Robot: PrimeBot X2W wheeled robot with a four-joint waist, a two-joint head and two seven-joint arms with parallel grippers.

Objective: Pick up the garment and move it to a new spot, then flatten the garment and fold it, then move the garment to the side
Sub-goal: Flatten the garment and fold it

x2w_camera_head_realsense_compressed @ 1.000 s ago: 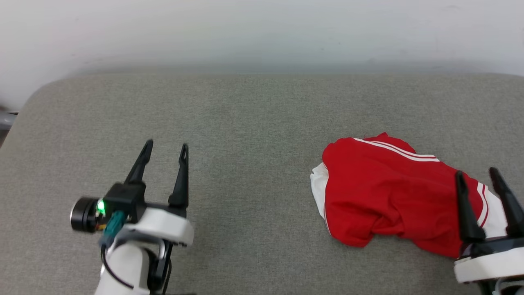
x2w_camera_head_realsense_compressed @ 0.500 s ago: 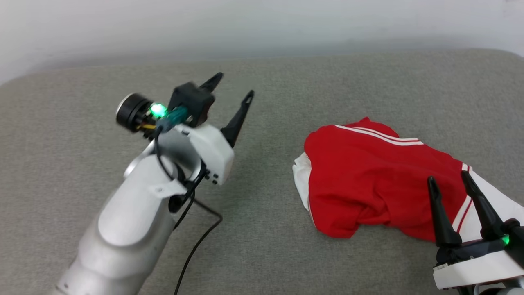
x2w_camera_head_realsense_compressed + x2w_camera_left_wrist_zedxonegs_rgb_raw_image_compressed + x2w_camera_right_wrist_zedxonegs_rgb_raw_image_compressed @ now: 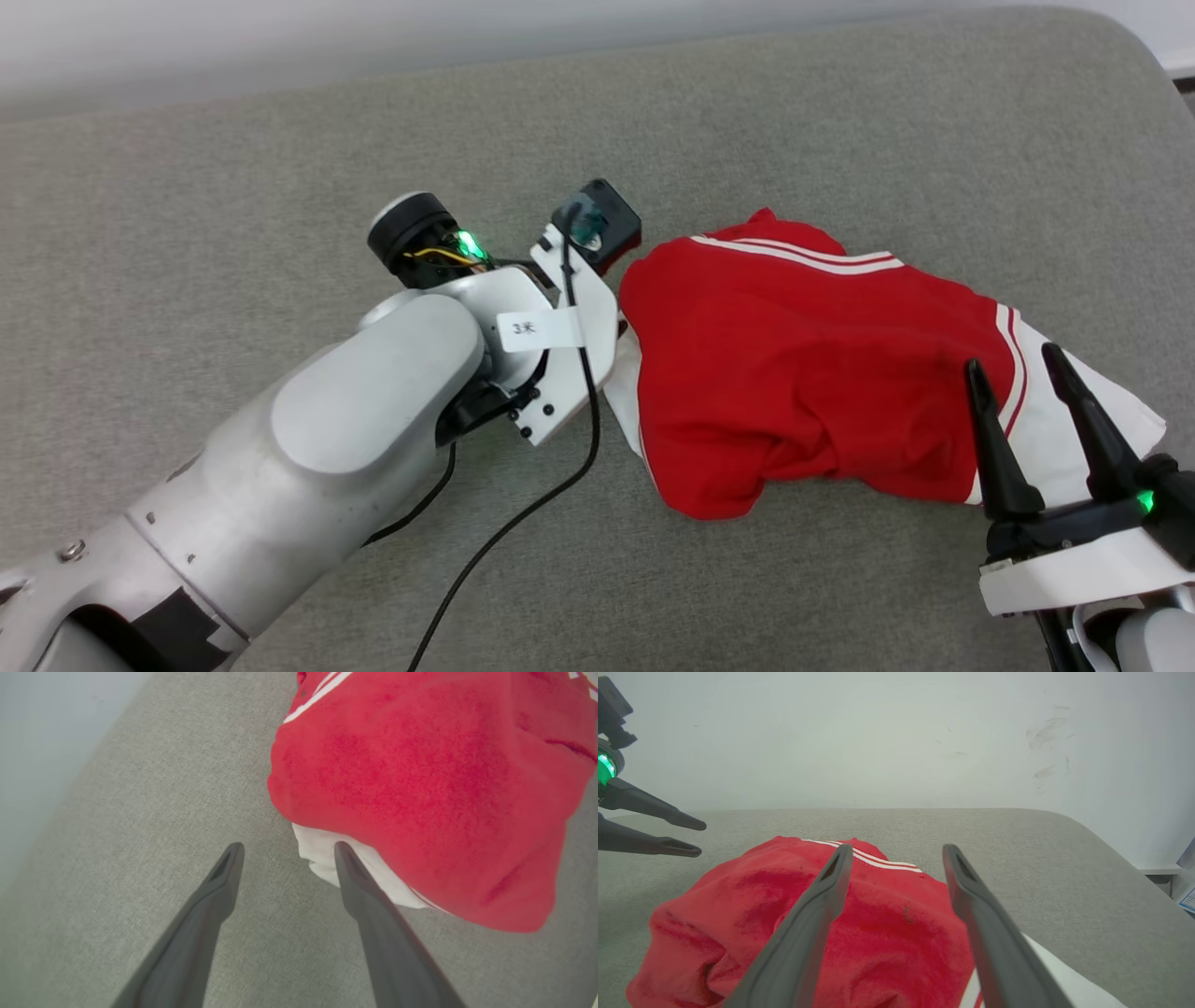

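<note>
Red T-shirt [image 3: 794, 364] with white sleeves lies bunched in a heap on my grey fabric-covered tabletop [image 3: 233, 168], toward the right of the head view. Two white stripes run along its far edge. My left gripper [image 3: 286, 847] is at the shirt's left end, fingers spread wide and holding nothing. In the left wrist view one fingertip sits right at the white sleeve [image 3: 320, 858] poking out from under the red body; I think it touches the cloth, but the angle leaves that unsure. My right gripper [image 3: 1013, 359] is at the opposite end, over the striped seam of the other sleeve [image 3: 1074, 439], jaws fully apart and empty. A black cable [image 3: 523, 509] trails from the left wrist across the tabletop
</note>
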